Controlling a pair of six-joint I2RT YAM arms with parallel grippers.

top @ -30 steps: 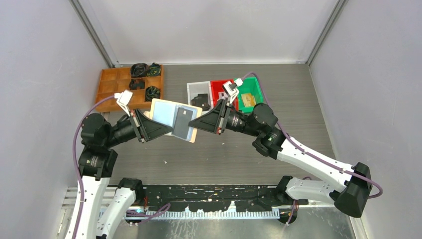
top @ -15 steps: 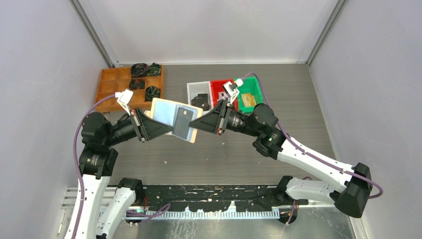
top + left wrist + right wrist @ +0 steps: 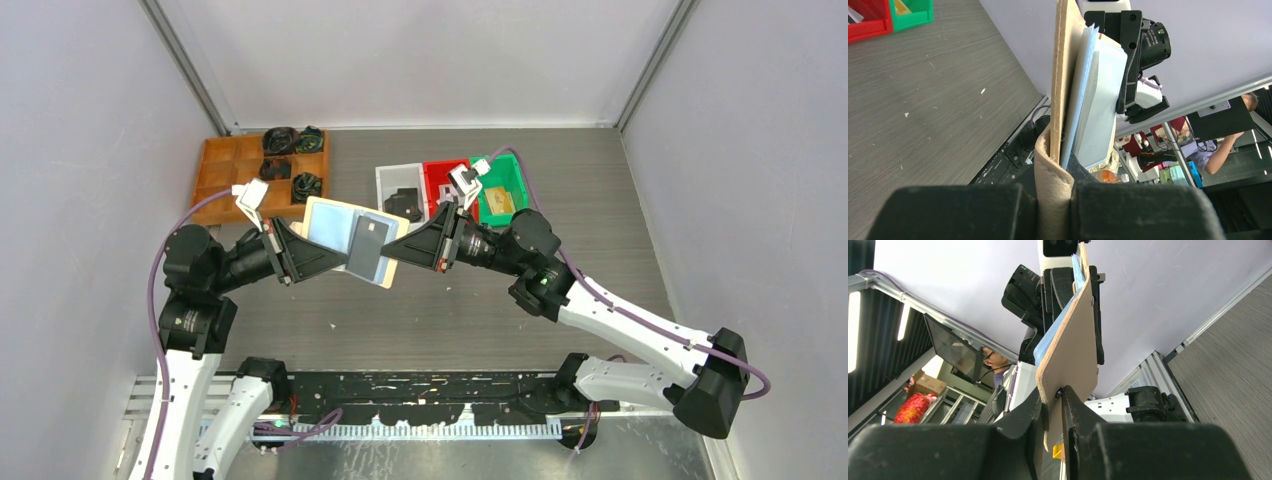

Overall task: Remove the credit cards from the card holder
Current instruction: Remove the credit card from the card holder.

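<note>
Right end effector (image 3: 388, 250) on card holder (image 3: 325, 226) above grey table (image 3: 450, 310), pale walls (image 3: 420, 60)

The card holder (image 3: 325, 228) hung above the table (image 3: 580, 200) between 2 grippers: the left gripper (image 3: 335, 262) at its left edge, the right gripper (image 3: 390, 250) at its right. 1 credit card (image 3: 367, 245) lay on its right half. Behind, a compartment tray (image 3: 212, 170) sat left, 3 bins (image 3: 430, 166) right.
</note>
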